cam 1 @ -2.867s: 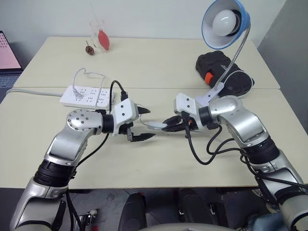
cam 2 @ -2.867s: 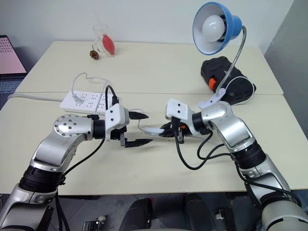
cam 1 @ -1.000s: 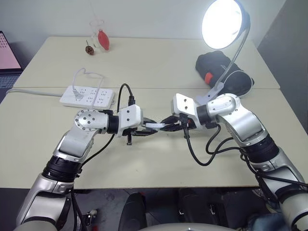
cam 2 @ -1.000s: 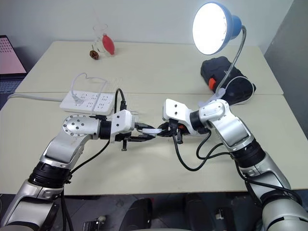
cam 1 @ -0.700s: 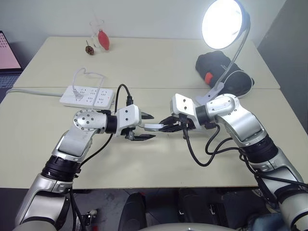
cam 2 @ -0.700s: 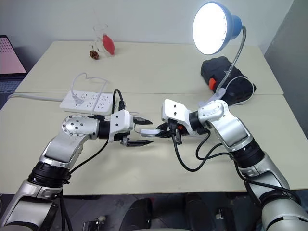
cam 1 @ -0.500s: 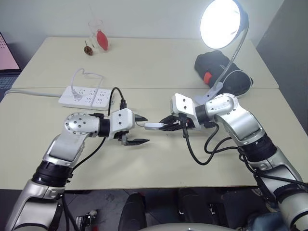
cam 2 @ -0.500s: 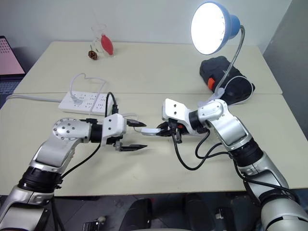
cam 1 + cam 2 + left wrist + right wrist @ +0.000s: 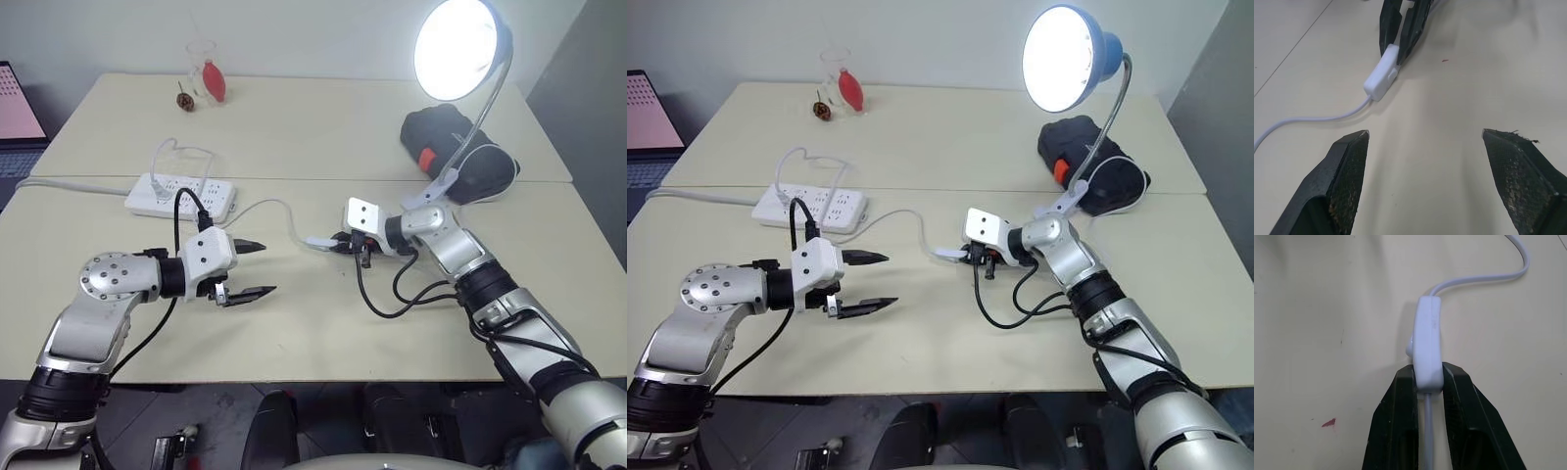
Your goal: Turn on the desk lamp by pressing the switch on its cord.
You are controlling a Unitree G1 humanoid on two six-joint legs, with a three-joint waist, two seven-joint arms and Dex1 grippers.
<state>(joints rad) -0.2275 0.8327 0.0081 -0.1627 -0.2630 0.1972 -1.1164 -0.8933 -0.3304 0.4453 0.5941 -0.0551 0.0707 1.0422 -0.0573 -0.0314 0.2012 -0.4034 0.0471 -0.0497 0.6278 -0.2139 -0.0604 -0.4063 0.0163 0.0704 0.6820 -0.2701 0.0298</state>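
Light pours from the desk lamp (image 9: 460,49), clipped at the far right of the desk (image 9: 323,127). The right pincer (image 9: 1425,382) is clenched on one end of the switch (image 9: 1427,342), low over the middle of the desk, with the cord (image 9: 906,217) trailing off toward the power strip (image 9: 181,196). The left pincer (image 9: 865,282) hovers released, fingers spread wide, well apart from the switch.

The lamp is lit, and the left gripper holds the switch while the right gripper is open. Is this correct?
Not quite: the sides are swapped. The right gripper holds the switch, as the right wrist view shows, and the left gripper is open with nothing between its jaws. The lamp is lit.
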